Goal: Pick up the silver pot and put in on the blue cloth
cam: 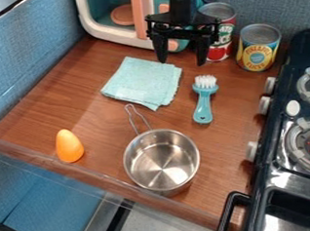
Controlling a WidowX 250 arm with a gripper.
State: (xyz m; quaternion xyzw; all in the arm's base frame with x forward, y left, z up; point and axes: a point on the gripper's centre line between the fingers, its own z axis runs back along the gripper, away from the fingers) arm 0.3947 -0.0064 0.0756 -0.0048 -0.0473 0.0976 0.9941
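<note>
- In the camera view, the silver pot (161, 161) stands upright on the wooden counter (96, 115), near its front edge and apart from the main spread of the blue cloth (143, 81).
- The gripper (182, 62) hangs beyond the cloth, its fingers spread, with nothing between them.
- The pot's wire handle (139, 119) points towards the cloth; whether its looped end touches the fabric I cannot tell.
- A poor grip on the thin handle could let the pot swing or tip — its weight sits well away from that end.
- A grip on the smooth rim might slip, and a push from behind could send the pot over the front edge.
- If carried too low, the base could drag and bunch the cloth, or knock the brush (203, 102).
- Inside the pot, only bare, shiny metal shows.
- The red can (222, 36) and yellow can (258, 48) have covered tops — their contents are hidden.
- The toy oven (104, 34) holds a coral-coloured disc (122, 15).
</note>
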